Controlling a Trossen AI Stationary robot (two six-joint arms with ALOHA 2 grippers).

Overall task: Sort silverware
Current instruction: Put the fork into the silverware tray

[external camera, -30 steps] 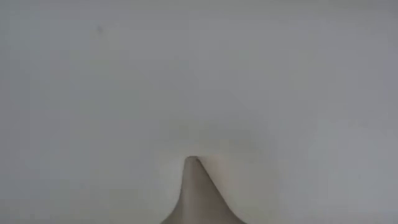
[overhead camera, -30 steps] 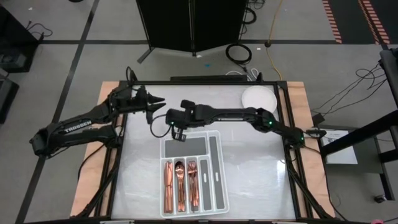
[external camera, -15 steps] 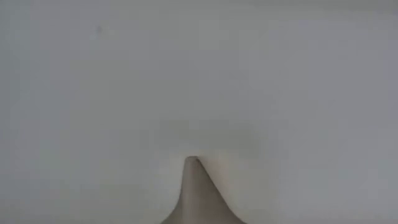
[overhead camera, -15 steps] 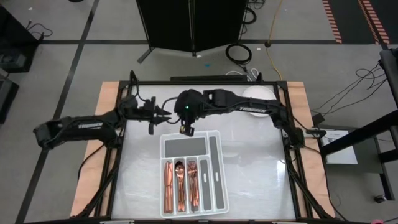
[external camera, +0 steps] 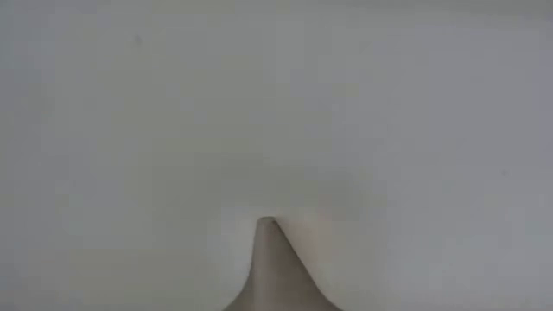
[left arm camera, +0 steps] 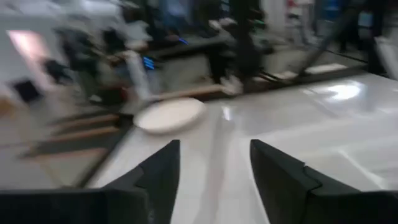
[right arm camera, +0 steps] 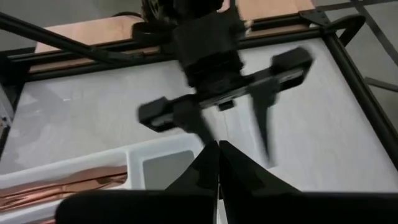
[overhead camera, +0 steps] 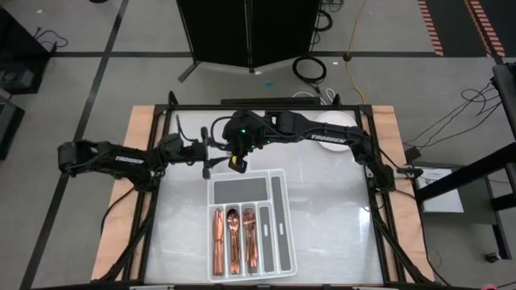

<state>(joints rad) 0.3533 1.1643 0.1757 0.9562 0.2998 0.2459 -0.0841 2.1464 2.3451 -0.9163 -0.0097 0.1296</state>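
The copper silverware [overhead camera: 234, 240] lies lengthwise in the three left compartments of the white divided tray [overhead camera: 278, 211]; it also shows in the right wrist view [right arm camera: 68, 185]. My left gripper [overhead camera: 214, 155] is open and hovers just beyond the tray's far end, with nothing between its fingers [left arm camera: 214, 155]. My right gripper [overhead camera: 236, 164] is shut and points down, right beside the left one, above the tray's far rim [right arm camera: 158, 163]. The right wrist view shows the left gripper [right arm camera: 238, 140] facing it. The low view shows a pale surface close up, with a brownish cone-shaped thing at the bottom middle.
A round white plate [overhead camera: 334, 125] sits at the table's far right corner, partly under the right arm, and shows in the left wrist view [left arm camera: 168, 115]. The tray's right compartments hold no silverware. Black frame rails border the table [overhead camera: 375, 137].
My left gripper has stretched out toward the table's right and near side, reaching the tray's far end, and has stayed open. The right arm's wrist has drawn back toward the far edge, while its shut gripper has stayed near the tray's far rim, tipped more steeply down.
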